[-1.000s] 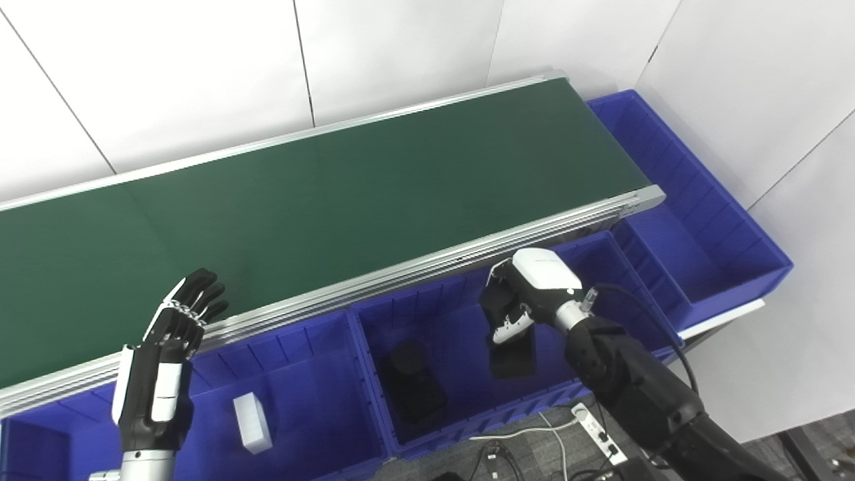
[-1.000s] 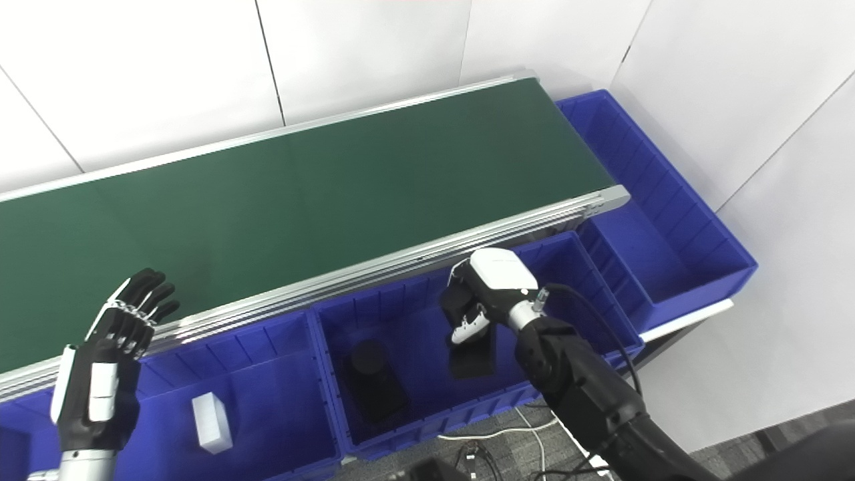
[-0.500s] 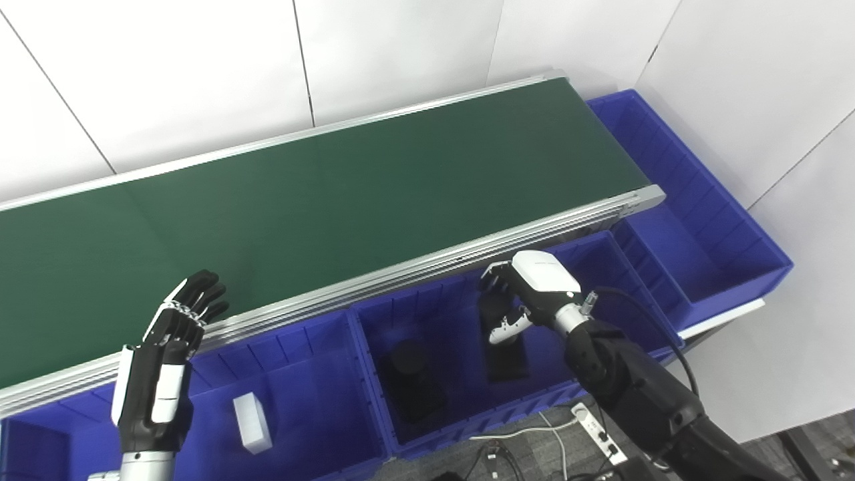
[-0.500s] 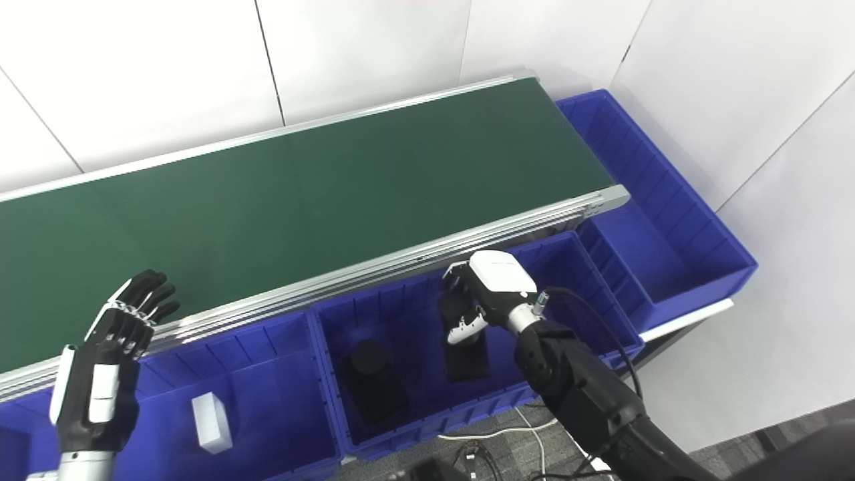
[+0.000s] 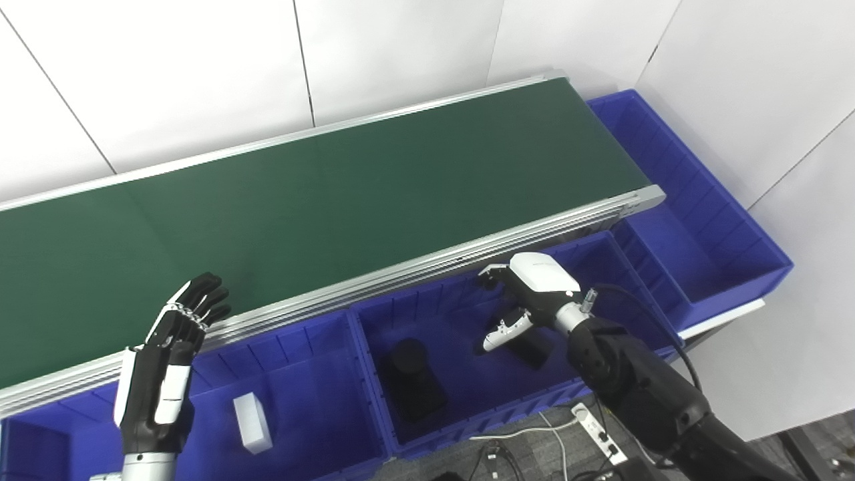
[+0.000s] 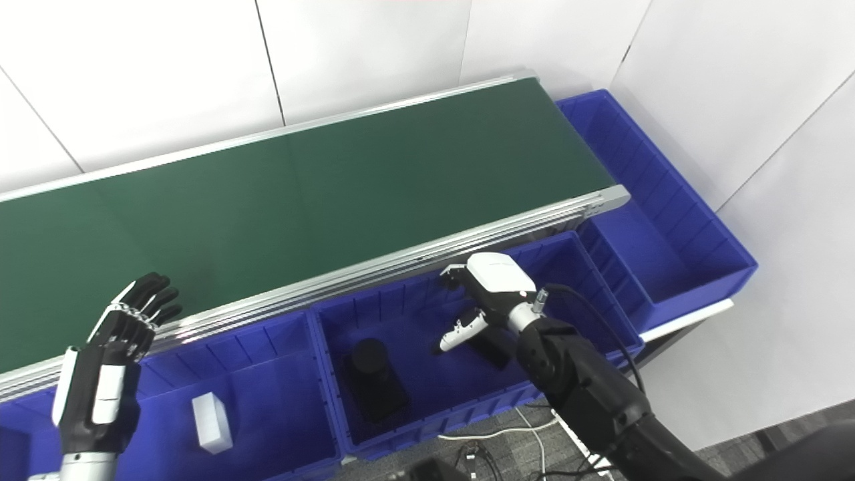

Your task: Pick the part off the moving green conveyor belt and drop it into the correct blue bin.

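Fingers of right hand [image 5: 524, 300] spread, empty, above black part [image 5: 531, 344] in blue bin [image 5: 467, 300]

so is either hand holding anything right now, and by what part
Nothing is held. The right hand is open over the middle bin, the black part lying below it. The left hand is open and empty.

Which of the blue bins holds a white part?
The left front bin: it holds a white block. The middle bin holds black parts, and the end bin looks empty.

Matt green conveyor belt [image 5: 347, 194], brushed-metal rails [image 5: 427, 267], glossy plastic blue bins [image 5: 701, 240].
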You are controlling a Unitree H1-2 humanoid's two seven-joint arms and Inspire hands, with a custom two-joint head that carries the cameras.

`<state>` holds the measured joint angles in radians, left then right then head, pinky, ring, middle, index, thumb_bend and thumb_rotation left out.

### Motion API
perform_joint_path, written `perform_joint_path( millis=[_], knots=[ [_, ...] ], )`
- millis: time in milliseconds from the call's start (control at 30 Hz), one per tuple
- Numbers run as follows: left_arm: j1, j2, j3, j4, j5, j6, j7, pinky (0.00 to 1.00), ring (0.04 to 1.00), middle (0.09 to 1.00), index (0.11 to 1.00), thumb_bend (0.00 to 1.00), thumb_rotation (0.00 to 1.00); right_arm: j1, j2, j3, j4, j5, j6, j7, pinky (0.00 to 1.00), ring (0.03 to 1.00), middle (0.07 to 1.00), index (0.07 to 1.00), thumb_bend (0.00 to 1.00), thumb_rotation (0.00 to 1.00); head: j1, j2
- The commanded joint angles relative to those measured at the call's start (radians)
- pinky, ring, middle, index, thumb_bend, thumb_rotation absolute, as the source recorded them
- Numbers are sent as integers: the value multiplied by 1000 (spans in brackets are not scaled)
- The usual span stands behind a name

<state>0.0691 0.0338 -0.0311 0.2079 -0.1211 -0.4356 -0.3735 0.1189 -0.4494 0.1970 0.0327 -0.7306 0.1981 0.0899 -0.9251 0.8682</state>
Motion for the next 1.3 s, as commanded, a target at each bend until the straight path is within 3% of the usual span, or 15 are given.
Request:
perform_joint_path(
  millis=[0,167,267,367,400,500,667,800,833,867,933,1033,1267],
  knots=[
    [-9,5,-5,-31,3,-34,0,793,832,856,830,673,827,-1,-5,-28,-89,31,48,34,487,609,686,729,1000,414,3,1],
    [-7,16,-10,-35,-7,-32,0,797,833,859,830,680,818,34,65,-75,-300,168,145,135,460,549,627,734,1000,438,14,4],
    [-4,20,-15,-41,-14,-27,9,796,827,856,826,686,806,56,117,-82,-401,223,165,144,453,543,633,727,1000,442,15,5],
    [-4,25,-19,-42,-5,-29,15,787,822,853,825,671,811,78,170,-83,-474,244,159,124,430,529,626,712,947,518,23,5],
    [-4,26,-21,-41,-7,-29,15,788,824,853,826,674,809,87,192,-87,-496,253,155,113,426,530,627,705,919,557,23,5],
    [-1,22,-30,-45,-5,-25,23,791,822,852,824,662,805,113,254,-104,-542,298,114,73,405,519,632,697,960,681,74,9],
    [10,15,-46,-58,34,-29,52,783,814,844,818,666,813,159,325,-107,-582,348,-25,-9,435,543,655,702,978,737,105,-4],
    [13,11,-55,-50,58,-33,67,782,818,847,822,701,819,169,345,-79,-558,364,-167,-50,515,620,722,718,906,757,155,-12],
    [16,8,-59,-51,66,-34,72,782,818,847,823,705,820,168,348,-69,-533,371,-210,-60,524,630,729,720,895,755,200,-15],
    [18,6,-61,-52,72,-34,75,790,819,848,819,712,822,166,350,-62,-516,377,-241,-67,577,683,762,730,879,759,200,-15],
    [28,-1,-72,-62,90,-34,85,798,821,849,816,719,827,164,366,-49,-440,413,-311,-83,669,764,811,754,872,783,279,-19],
    [47,-14,-92,-84,112,-34,100,809,830,859,826,710,832,164,396,-39,-332,444,-400,-116,807,880,889,793,865,890,354,-28],
    [88,-24,-141,-123,171,-33,146,831,863,869,844,704,855,164,456,-60,-102,537,-528,-156,837,900,910,817,810,998,528,-61]
  ],
)
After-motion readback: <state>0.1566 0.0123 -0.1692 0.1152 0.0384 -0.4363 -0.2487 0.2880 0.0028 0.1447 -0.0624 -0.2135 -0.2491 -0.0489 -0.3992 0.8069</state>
